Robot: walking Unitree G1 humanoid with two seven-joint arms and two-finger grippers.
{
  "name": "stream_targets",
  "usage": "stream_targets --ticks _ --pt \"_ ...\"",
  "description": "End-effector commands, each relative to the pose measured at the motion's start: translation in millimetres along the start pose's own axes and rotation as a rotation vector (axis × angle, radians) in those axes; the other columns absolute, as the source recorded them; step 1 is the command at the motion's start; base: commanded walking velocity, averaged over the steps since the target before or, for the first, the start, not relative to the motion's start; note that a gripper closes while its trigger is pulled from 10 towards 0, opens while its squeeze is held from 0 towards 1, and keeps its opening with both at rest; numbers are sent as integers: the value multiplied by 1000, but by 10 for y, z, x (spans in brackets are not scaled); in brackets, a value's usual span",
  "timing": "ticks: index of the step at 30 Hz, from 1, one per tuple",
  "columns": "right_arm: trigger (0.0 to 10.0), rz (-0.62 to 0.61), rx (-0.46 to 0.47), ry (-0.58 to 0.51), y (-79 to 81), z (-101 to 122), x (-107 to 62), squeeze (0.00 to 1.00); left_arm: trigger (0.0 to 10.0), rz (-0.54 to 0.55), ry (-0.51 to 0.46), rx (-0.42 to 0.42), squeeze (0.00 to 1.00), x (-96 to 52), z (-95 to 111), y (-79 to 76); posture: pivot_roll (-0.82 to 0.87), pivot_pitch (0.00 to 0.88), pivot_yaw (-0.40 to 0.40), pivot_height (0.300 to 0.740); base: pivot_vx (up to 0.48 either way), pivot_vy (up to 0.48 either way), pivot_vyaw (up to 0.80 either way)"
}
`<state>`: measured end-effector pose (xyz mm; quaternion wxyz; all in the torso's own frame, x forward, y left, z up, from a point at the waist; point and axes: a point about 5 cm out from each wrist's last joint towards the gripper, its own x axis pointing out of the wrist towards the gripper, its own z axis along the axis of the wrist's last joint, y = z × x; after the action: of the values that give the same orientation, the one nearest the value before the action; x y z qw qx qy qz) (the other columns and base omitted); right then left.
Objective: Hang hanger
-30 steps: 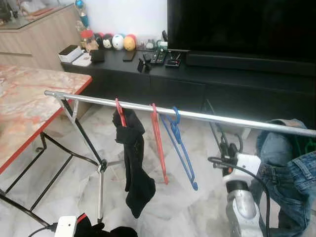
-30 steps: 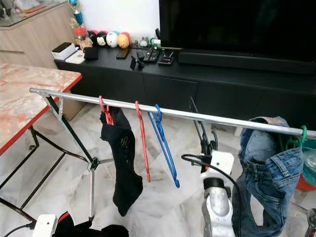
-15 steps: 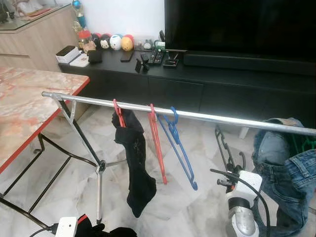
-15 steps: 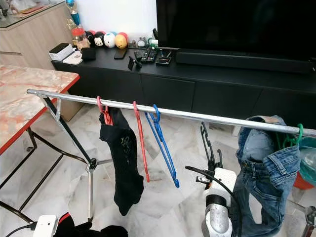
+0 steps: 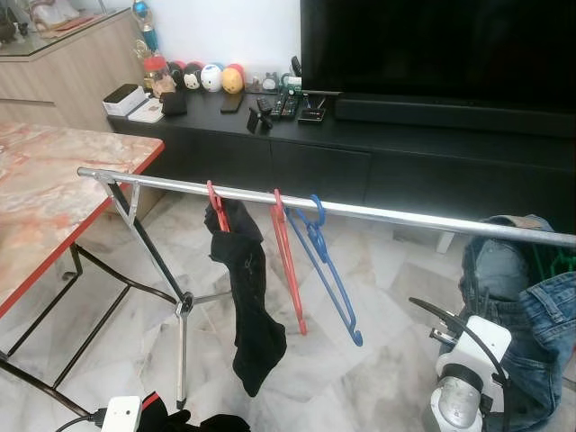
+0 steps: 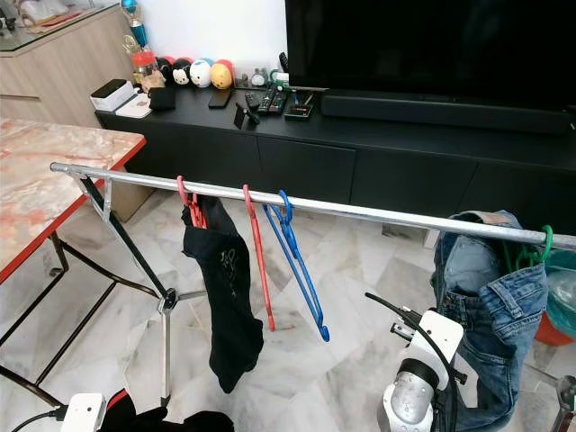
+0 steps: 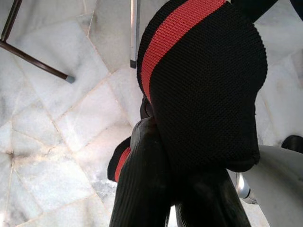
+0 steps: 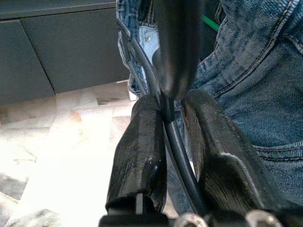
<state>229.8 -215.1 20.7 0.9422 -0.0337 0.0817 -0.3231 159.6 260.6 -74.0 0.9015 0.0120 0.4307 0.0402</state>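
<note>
Fingers (image 8: 142, 156) of the right gripper (image 8: 168, 142) are pressed together on a thin black hanger (image 8: 176, 137), whose wire runs up through the narrow slot between the two pads and carries on above their tips, where a thicker dark, blurred part of it crosses close to the lens. Just beyond the fingertips hang blue jeans (image 8: 246, 85), their denim next to the far pad. In the head views the right arm sits low, below the silver rail (image 5: 360, 210) and beside the jeans draped over it, with its own black cable curving up from the wrist at (image 5: 430, 310), well under the rail. Away from that gripper, along the rail, hang a blue hanger (image 5: 328, 270), a red hanger (image 5: 288, 261), and another red one holding a black garment (image 5: 250, 297). The left gripper (image 7: 163, 156) is closed on a black cloth with a red stripe (image 7: 203, 80), which bulges over its fingertips above the marble floor (image 7: 47, 142).
</note>
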Motion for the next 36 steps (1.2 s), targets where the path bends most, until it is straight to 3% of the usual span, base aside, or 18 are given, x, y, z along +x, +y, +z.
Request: stream_targets --ticks 1,13,18,20,21,26,36 --pt "10000 -8 -6 -12 41 48 -14 0 10000 9 17 19 0 -14 -22 46 94 0 103 740 0 0 0" --pt "10000 37 25 -1 116 51 -27 0 10000 6 18 20 0 -14 -27 40 95 0 105 740 0 0 0" --pt "10000 137 79 -15 230 105 -15 0 10000 5 26 28 0 -14 -38 31 93 0 106 740 0 0 0" --pt "10000 220 103 -68 305 210 -8 0 10000 3 25 29 0 -13 -37 28 92 0 107 740 0 0 0" --pt "10000 268 106 -101 348 286 11 0 10000 1 25 30 0 -12 -37 24 87 1 109 740 0 0 0" --pt "10000 284 123 -132 348 380 91 0 10000 -2 28 37 0 -12 -48 10 86 0 109 740 0 0 0" --pt "10000 247 135 -165 355 568 325 0 10000 -5 26 47 0 -6 -27 9 86 6 116 740 0 0 0"
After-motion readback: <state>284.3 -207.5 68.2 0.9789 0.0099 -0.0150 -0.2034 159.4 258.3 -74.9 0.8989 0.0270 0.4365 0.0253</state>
